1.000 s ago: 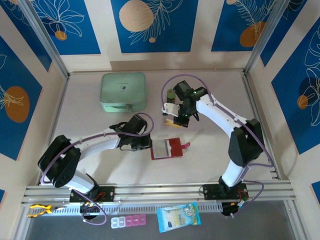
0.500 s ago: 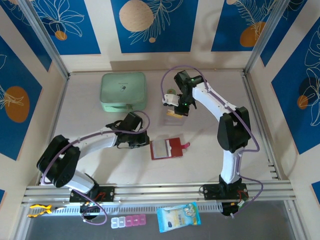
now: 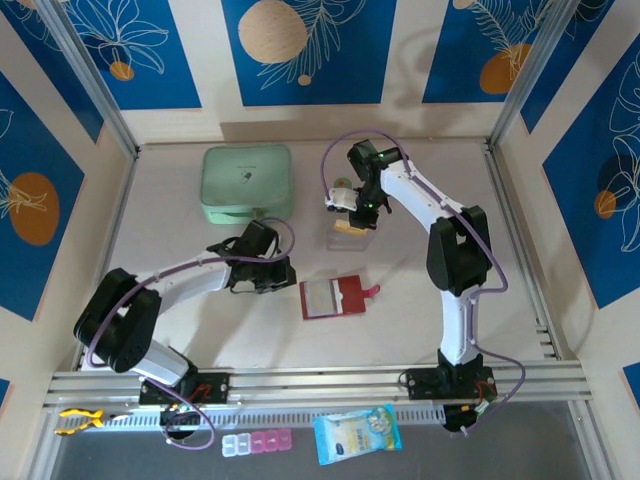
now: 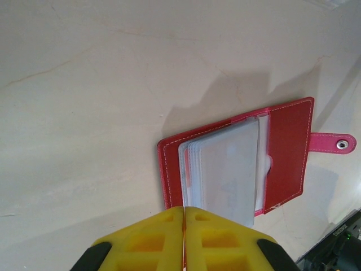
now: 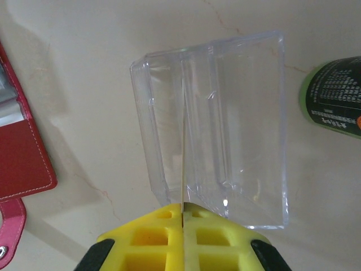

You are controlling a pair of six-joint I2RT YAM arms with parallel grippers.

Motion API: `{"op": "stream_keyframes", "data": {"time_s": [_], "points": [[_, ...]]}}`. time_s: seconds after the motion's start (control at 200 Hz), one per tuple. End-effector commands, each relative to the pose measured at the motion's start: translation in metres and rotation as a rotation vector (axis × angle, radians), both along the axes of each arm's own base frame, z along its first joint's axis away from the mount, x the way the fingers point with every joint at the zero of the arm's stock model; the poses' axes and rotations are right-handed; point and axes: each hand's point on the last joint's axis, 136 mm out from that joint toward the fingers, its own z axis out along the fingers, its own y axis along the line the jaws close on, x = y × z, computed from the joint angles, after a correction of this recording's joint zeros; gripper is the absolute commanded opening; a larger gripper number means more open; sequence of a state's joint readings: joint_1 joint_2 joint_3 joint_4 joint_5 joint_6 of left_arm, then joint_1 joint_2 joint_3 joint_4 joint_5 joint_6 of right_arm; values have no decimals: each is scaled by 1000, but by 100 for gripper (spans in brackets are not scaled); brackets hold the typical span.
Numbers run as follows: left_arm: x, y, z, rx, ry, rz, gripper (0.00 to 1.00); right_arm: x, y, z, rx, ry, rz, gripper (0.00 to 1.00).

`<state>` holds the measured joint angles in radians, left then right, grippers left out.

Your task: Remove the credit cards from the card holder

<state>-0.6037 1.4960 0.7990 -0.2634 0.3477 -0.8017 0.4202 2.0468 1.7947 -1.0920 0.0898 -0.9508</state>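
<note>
The dark-red card holder (image 3: pixel 335 297) lies open on the table, its clear sleeves (image 4: pixel 225 169) fanned and its snap tab (image 4: pixel 333 143) out to the right. My left gripper (image 3: pixel 288 276) is shut just off the holder's left edge, with nothing visible between its yellow fingers (image 4: pixel 146 237). My right gripper (image 3: pixel 352 220) is shut on a yellow-orange credit card (image 3: pixel 347 227), which appears edge-on as a thin line (image 5: pixel 183 141) in the right wrist view. The card hangs over the clear plastic tray (image 5: pixel 248 113). No other credit cards can be made out in the sleeves.
A mint-green zip case (image 3: pixel 247 184) sits at the back left. A small green bottle (image 5: pixel 333 96) stands right behind the tray. A pill box (image 3: pixel 257 443) and a blue packet (image 3: pixel 357 432) lie below the front rail. Walls enclose the table.
My right arm has shifted the card toward the back, still above the clear tray. My left gripper has slid slightly left, off the holder.
</note>
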Motion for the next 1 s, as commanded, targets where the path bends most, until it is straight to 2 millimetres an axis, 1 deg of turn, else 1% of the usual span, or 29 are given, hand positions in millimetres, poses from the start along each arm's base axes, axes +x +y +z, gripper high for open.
{"op": "stream_keyframes", "data": {"time_s": [0.0,0.195,0.34,0.515,0.555,0.625,0.67,0.735,0.885,0.995], "points": [[-4,3,-8,-8,19,-13,8,-6,3,-5,12,38,27,0],[-4,6,-11,-14,27,-2,8,-12,6,-20,7,83,37,0],[-5,8,-12,-17,29,2,8,-17,11,-28,16,110,50,0],[-7,9,-12,-21,33,5,8,-22,13,-37,16,142,53,0],[-7,10,-12,-21,34,7,8,-22,14,-38,16,146,52,3],[-7,11,-12,-21,33,10,8,-21,14,-40,15,143,52,10],[-7,10,-11,-23,30,10,8,-20,14,-38,16,135,52,14],[-7,10,-10,-23,30,9,8,-15,14,-34,16,108,46,16],[-7,10,-8,-22,31,6,8,2,11,-18,1,9,16,16],[-6,10,-6,-19,27,5,8,13,8,-7,-11,-65,-1,14]]}}
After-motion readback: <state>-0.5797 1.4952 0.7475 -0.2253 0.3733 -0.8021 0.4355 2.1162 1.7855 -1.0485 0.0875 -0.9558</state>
